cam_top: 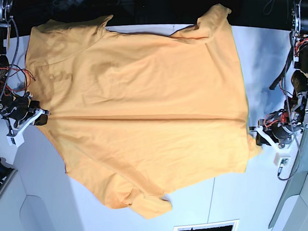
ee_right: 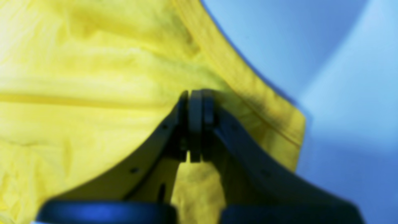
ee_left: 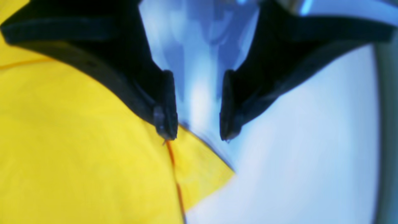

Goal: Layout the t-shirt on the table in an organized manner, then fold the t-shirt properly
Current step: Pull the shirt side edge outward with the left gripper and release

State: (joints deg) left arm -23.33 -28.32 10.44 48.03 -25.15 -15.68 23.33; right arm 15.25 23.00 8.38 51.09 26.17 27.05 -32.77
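The table (cam_top: 234, 200) is the biggest thing in the base view, a white top that runs out on every side of the garment but the far one, with a thin dark seam line crossing its near part. A dark slotted vent (cam_top: 206, 230) sits at its near edge, and a grey-green panel (cam_top: 302, 200) stands at the corner.

The t-shirt (cam_top: 137, 106) lies spread over most of the table's middle — orange-yellow, roughly flat, with shallow creases running across it. One sleeve is bunched and folded at the near edge; two corners reach the far edge of the table.

The right gripper (ee_right: 195, 124) is at the shirt's edge on the base view's left. Its jaws are clenched together on a pinch of the yellow cloth, close to a stitched hem, and the fabric draws into folds toward them.

The left gripper (ee_left: 197, 121) is on the opposite side, just at the shirt's edge. Its jaws stand apart and released — nothing lies between them but the bare tabletop. One fingertip (ee_left: 166, 124) sits on or just over a corner of the cloth beside a seam; the blur leaves the contact unclear.
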